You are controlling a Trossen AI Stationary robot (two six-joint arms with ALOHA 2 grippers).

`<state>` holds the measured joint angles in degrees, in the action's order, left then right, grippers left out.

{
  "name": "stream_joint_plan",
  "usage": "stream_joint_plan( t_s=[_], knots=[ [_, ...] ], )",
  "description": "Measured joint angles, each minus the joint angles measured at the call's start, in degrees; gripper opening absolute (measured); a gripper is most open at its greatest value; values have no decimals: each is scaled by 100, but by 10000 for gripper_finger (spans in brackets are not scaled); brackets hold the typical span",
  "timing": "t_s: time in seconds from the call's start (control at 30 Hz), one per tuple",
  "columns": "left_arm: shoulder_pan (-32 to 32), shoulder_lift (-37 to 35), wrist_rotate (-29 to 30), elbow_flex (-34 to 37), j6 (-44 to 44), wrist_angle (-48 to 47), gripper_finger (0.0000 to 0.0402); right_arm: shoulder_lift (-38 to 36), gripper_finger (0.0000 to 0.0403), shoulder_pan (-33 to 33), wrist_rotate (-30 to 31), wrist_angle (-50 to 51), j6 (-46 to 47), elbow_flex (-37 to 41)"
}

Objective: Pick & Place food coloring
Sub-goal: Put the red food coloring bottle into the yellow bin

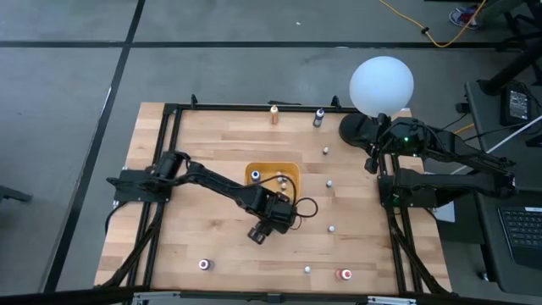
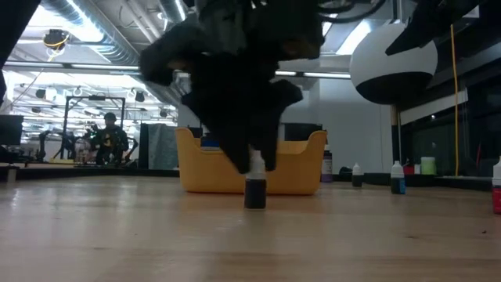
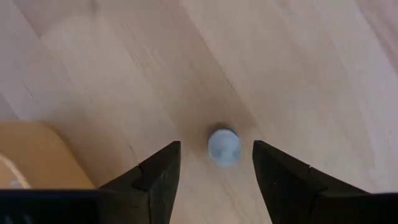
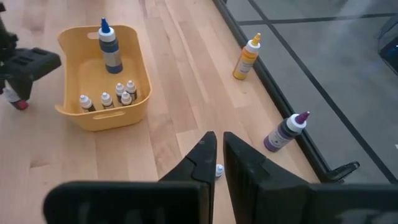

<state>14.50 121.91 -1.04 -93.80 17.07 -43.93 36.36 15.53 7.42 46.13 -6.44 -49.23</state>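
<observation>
Straddling a small food coloring bottle [image 3: 224, 147], the left gripper [image 3: 216, 167] is seen with fingers open, ungrasped, just at six o'clock of the tray [image 1: 290, 169]; bare desk [image 1: 212, 135] surrounds it. The right gripper [image 4: 217, 163] is shown nearly closed, empty.

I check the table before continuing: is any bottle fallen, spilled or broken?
Nothing stands out. The small bottles in the yellow tray stand upright, and so does the bottle between the open fingers of the left hand. No spill shows on the table.
</observation>
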Motion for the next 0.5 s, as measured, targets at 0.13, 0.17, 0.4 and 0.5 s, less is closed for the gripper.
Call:
stream_joint_plan(
  t_s=[0.13,0.17,0.4,0.5],
  knots=[
    [0,41,-15,2,-42,30,192,0,34,0,2,0,2,0],
    [0,40,-15,0,-40,78,190,0,34,0,1,0,6,0],
    [0,37,-62,0,-74,41,167,0,34,0,2,0,11,0],
    [0,37,-63,0,-106,42,150,1,34,0,1,0,12,1]
  ],
)
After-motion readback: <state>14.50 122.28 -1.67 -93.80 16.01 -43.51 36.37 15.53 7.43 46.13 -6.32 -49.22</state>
